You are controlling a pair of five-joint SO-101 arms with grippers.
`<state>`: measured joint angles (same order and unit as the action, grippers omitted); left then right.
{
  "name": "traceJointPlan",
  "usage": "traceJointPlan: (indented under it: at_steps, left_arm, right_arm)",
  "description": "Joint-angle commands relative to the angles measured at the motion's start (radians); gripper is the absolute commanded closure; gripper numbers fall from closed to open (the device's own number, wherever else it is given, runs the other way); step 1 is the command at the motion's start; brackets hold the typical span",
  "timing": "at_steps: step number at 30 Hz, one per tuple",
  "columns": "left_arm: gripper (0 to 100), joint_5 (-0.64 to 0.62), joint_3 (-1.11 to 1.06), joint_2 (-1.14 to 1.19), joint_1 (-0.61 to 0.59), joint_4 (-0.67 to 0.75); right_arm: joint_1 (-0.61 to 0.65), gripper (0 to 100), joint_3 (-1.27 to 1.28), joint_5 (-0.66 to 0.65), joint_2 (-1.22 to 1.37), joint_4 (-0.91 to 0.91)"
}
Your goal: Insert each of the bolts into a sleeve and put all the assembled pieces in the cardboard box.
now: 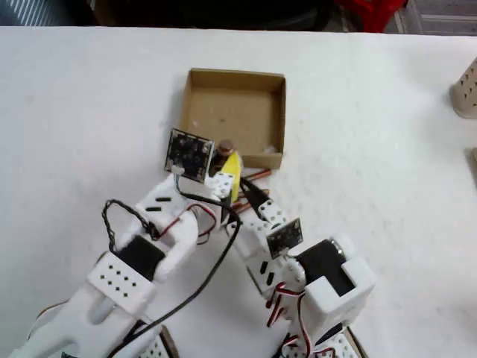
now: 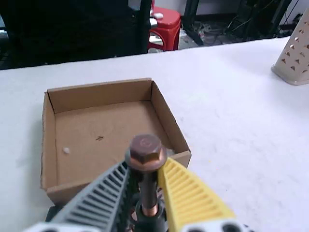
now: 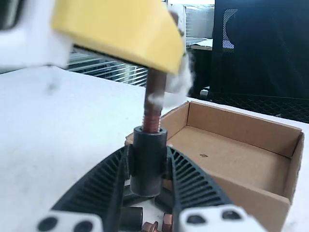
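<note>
In the black cylindrical sleeve (image 3: 146,159) stands a coppery hex-headed bolt (image 2: 146,151).

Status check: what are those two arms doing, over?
Left jaws shut on bolt. Right jaws shut on sleeve. Bolt tip in sleeve mouth, cardboard box just beyond.

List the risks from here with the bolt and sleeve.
The bolt has only its tip in the sleeve; a slight tilt could jam it.
The left gripper grips just under the head, so it may block full insertion.
Releasing early could drop the pair outside the box.
</note>
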<state>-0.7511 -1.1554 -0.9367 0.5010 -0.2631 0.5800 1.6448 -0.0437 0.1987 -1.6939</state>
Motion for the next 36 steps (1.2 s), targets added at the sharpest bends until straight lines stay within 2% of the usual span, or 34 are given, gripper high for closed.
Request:
traceJointPlan:
  at_steps: [1, 6, 12, 15, 27, 33, 36]
  left_arm:
    - [98, -0.003, 0.029, -0.028, -0.016, -0.026]
    - [98, 0.003, -0.008, -0.03, -0.051, -0.028]
    - [98, 0.316, -0.008, -0.03, -0.048, -0.173]
    - [98, 0.41, -0.014, -0.03, -0.05, -0.196]
    - [98, 0.425, -0.074, -0.021, -0.054, -0.187]
    - [98, 0.425, -0.152, -0.021, -0.09, -0.044]
    - [95, 0.425, -0.161, -0.022, -0.084, -0.026]
  right_arm:
    - [-0.008, 98.2, 0.006, 0.003, -0.005, -0.022]
    - [-0.044, 98.2, 0.006, 0.003, -0.013, -0.027]
    - [-0.047, 98.2, 0.006, 0.003, -0.013, -0.028]
    - [-0.047, 98.2, 0.006, 0.003, -0.013, -0.028]
    - [-0.048, 98.2, 0.008, 0.003, -0.013, -0.03]
    - [-0.048, 98.2, 0.008, 0.003, -0.013, -0.03]
    - [-0.048, 98.2, 0.008, 0.003, -0.013, -0.03]
